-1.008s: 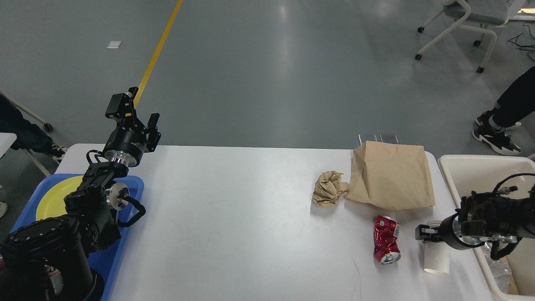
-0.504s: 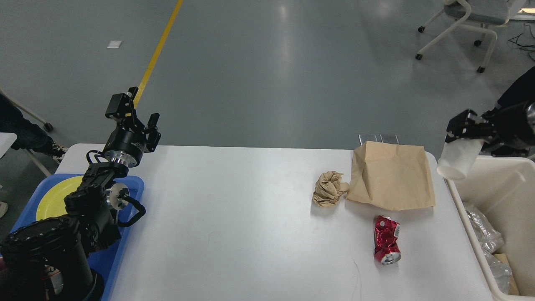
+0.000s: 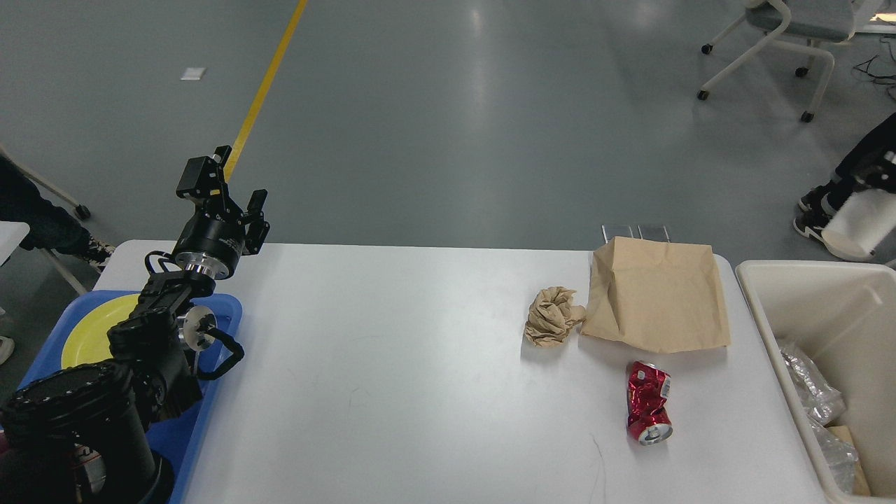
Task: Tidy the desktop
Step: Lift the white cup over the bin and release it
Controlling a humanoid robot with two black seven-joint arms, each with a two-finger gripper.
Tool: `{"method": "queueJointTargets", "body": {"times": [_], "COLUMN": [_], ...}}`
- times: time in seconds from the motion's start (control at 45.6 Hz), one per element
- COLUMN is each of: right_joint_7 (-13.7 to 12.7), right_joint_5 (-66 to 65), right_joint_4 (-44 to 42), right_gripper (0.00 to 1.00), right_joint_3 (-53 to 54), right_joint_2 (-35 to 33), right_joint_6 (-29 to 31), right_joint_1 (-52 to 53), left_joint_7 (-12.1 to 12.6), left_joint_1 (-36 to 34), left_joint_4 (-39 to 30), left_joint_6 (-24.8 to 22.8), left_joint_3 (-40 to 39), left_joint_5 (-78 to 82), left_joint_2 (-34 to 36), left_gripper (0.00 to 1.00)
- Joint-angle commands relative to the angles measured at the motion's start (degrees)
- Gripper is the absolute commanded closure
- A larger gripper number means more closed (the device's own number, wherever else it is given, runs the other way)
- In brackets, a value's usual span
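With left hand [image 3: 241, 199] raised, desktop [image 3: 392, 378] below

Black jointed left arm [image 3: 150, 329], silver rings, looped black cables.

A crushed red metal can [image 3: 649, 411], a crumpled brown paper wad [image 3: 551, 316] and a flat brown paper bag [image 3: 655, 295] lay on the smooth white rectangular counter [image 3: 392, 378].

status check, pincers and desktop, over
Left pincer open, raised over far-left corner. Right pincer barely in view, paper cup above the bin. Desktop holds crushed can, paper bag, paper wad.
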Motion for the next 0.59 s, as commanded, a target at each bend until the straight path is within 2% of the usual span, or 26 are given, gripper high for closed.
{"method": "queueJointTargets", "body": {"times": [0.0, 0.022, 0.044, 0.066, 0.088, 0.11, 0.285, 0.57], "right_joint_7": [0.1, 0.2, 0.2, 0.2, 0.2, 0.2, 0.2, 0.2], "right_joint_5": [0.1, 0.1, 0.1, 0.1, 0.1, 0.1, 0.1, -0.7], "right_joint_4": [-7.1, -8.1, -9.2, -10.4, -11.8, -13.2, -17.9, -18.0], "right_gripper": [1.0, 0.91, 0.71, 0.46, 0.17, 0.0, 0.0, 0.0], "right_joint_3": [4.1, 5.1, 6.1, 7.2, 8.2, 9.6, 15.7, 15.2], "right_joint_2": [0.6, 0.6, 0.7, 0.8, 1.1, 1.6, 3.7, 4.7], "right_joint_6": [-10.0, -11.6, -13.0, -14.4, -15.6, -16.6, -16.8, -17.7], "right_joint_1": [-16.7, -20.0, -22.9, -25.6, -27.7, -29.8, -41.8, -43.4], "left_joint_7": [0.0, 0.0, 0.0, 0.0, 0.0, 0.0, 0.0, 0.0], "left_joint_1": [0.0, 0.0, 0.0, 0.0, 0.0, 0.0, 0.0, 0.0], "left_joint_4": [0.0, 0.0, 0.0, 0.0, 0.0, 0.0, 0.0, 0.0], "left_joint_6": [0.1, 0.1, 0.1, 0.0, 0.1, 0.0, 0.0, 0.1], "left_joint_3": [0.0, 0.0, 0.0, 0.0, 0.0, 0.0, 0.0, 0.0], "left_joint_5": [0.0, 0.0, 0.0, 0.0, 0.0, 0.0, 0.0, 0.0], "left_joint_2": [0.0, 0.0, 0.0, 0.0, 0.0, 0.0, 0.0, 0.0], "left_gripper": [0.04, 0.04, 0.04, 0.04, 0.04, 0.04, 0.04, 0.04]}}
